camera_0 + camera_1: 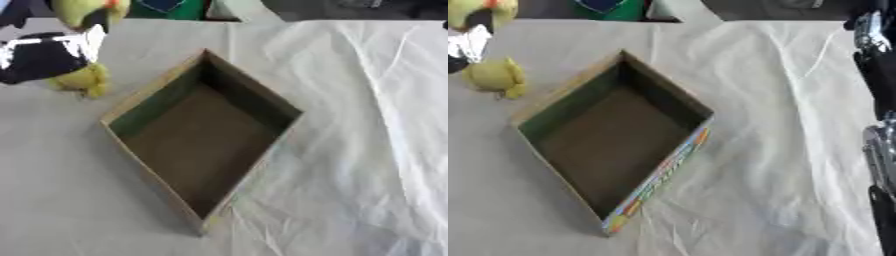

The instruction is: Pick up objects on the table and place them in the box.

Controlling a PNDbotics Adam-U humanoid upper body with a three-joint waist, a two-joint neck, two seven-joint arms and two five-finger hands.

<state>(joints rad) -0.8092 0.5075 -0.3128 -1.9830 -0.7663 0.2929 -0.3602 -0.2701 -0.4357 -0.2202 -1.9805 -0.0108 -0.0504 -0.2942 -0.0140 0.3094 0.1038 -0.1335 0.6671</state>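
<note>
While the box (206,150) sits near the middle of the table (70,210), turned cornerwise so that one corner points to the far side and another to the near side, its inside shows only a bare brown floor and dark greenish walls; the near right wall carries a strip of coloured print on its outside, seen in the right eye view; the box is open at the top and stands flat on a white cloth (367,150) that covers the table and lies in creases and folds to the right of the box.

At the far left, two separate yellow things show beside the box's far left wall, apart from it; the left hand (44,57), black with pale glints, holds the farther, round one at its fingertips, and the other lies on the cloth.

Along the right edge of the right eye view, black and silver parts of the right arm (878,65) run from far to near, well apart from the box; part of the right hand shows at the far end.

Beyond the far edge of the table something green (175,9) shows.
</note>
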